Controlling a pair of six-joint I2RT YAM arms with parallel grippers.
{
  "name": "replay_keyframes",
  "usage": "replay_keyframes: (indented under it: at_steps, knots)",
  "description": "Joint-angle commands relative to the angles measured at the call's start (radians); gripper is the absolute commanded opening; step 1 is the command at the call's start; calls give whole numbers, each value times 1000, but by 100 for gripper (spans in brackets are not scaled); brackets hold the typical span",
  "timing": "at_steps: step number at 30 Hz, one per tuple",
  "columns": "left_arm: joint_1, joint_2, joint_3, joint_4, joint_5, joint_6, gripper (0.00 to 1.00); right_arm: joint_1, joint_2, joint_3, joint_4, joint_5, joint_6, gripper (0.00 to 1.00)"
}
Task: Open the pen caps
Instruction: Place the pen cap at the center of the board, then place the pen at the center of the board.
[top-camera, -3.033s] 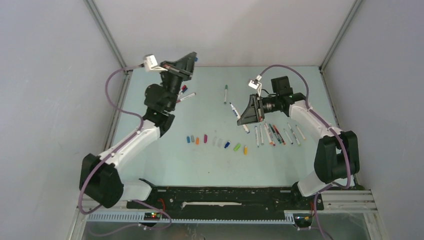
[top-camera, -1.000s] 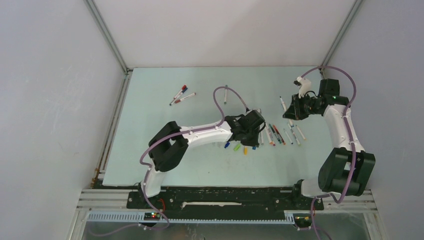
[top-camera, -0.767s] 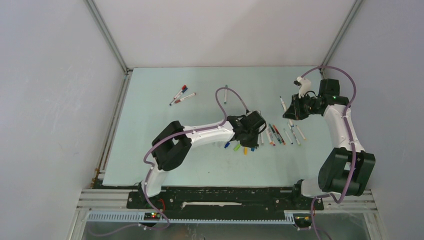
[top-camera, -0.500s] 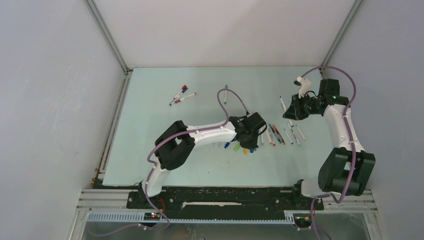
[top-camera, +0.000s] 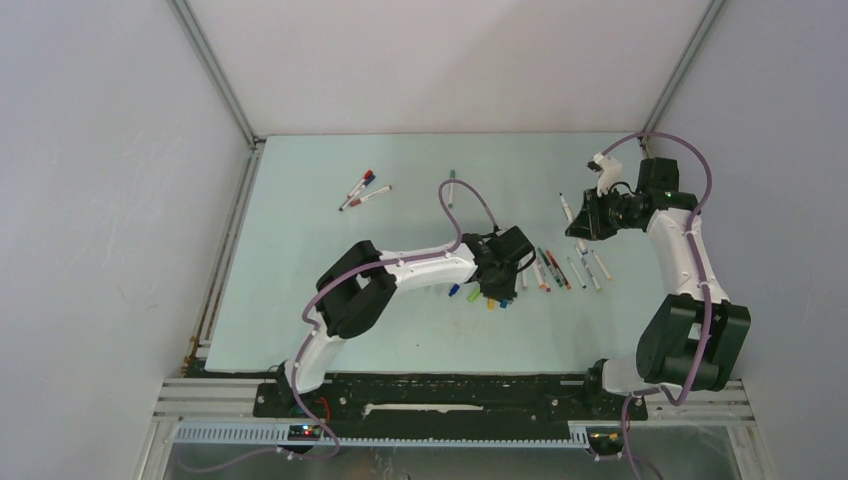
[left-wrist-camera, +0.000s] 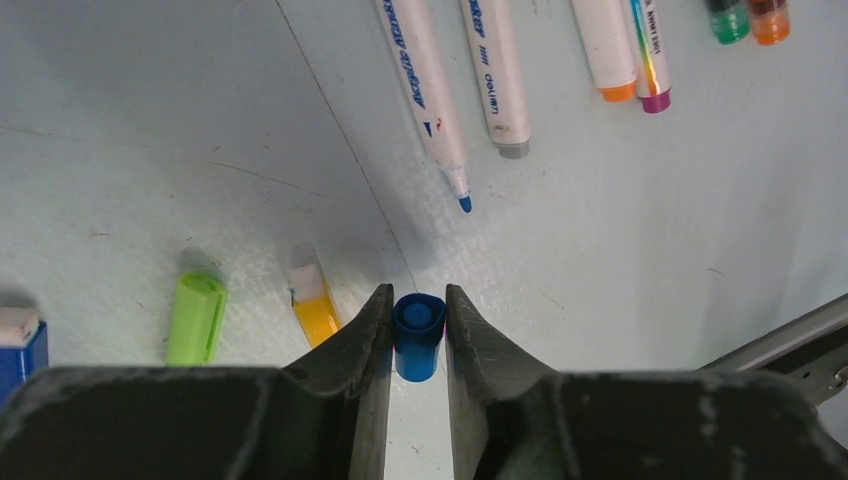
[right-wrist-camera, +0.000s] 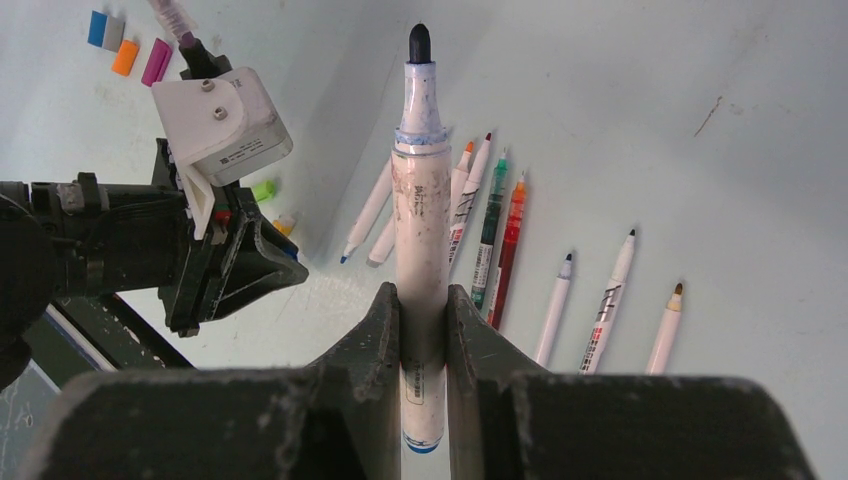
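Observation:
My left gripper (left-wrist-camera: 417, 310) hangs low over the table near the loose pen caps, and a blue pen cap (left-wrist-camera: 417, 345) sits between its fingertips, both jaws against its sides. Just to its left lie a green cap (left-wrist-camera: 196, 318) and a yellow cap (left-wrist-camera: 314, 312). In the top view the left gripper (top-camera: 497, 290) is at the right end of the cap row (top-camera: 462, 292). My right gripper (right-wrist-camera: 422, 300) is shut on an uncapped white pen (right-wrist-camera: 422, 190) with a dark tip, held up at the right rear (top-camera: 578, 222).
Several uncapped pens (top-camera: 560, 268) lie in a row between the two grippers. Three capped pens (top-camera: 363, 188) rest at the back left and a single pen (top-camera: 451, 187) at the back middle. More loose caps (right-wrist-camera: 125, 50) lie further left along the row.
The left arm has crept slightly right along the cap row, and its jaws have eased apart a little around the blue cap. The right arm and its pen have not moved.

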Motion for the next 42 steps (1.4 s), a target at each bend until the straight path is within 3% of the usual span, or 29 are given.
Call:
replay_keyframes:
  at_steps: [1,13,25,30,42]
  knots:
    - [-2,10,58,-16,7,19,27,-1,6,7,10,-8,-3,0]
    - [1,-13,61,-27,2,26,32,-1,6,7,9,-8,-5,0]
    - [8,-211,28,-20,-52,91,35,-40,32,6,4,85,-25,0]
    - [14,-344,-87,79,-97,150,39,-88,103,6,-1,183,-43,0]
    - [35,-737,-484,340,-352,308,63,-162,221,5,28,412,-63,0]
